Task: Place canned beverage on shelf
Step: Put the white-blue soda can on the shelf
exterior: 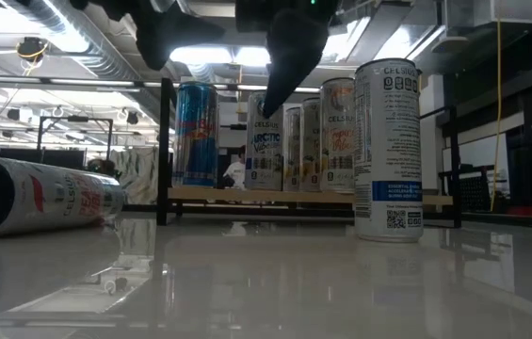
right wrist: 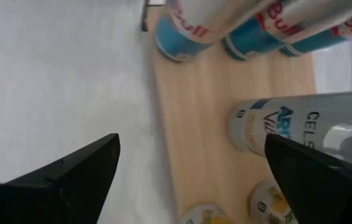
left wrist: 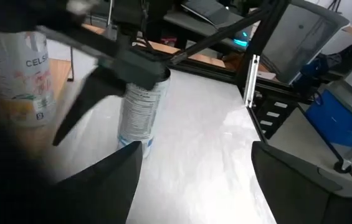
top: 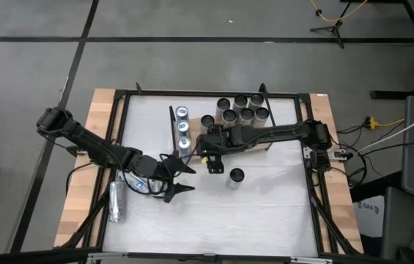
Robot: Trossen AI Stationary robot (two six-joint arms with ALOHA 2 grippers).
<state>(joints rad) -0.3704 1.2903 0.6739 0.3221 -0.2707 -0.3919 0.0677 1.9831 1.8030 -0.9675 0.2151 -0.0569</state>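
The shelf, a light wooden board with black wire ends, stands at the table's far middle. On it stand blue cans and several white cans. One tall white can stands alone on the white table, in front of the shelf. Another can lies on its side near the left edge. My right gripper hangs open above the table at the shelf's near edge, left of the lone can. My left gripper is open too, left of it, pointing toward the lone can.
The black table frame and wooden side strips border the white top. Free table surface lies in front of the lone can toward the near edge. Stands, cables and equipment sit beyond the table's right side.
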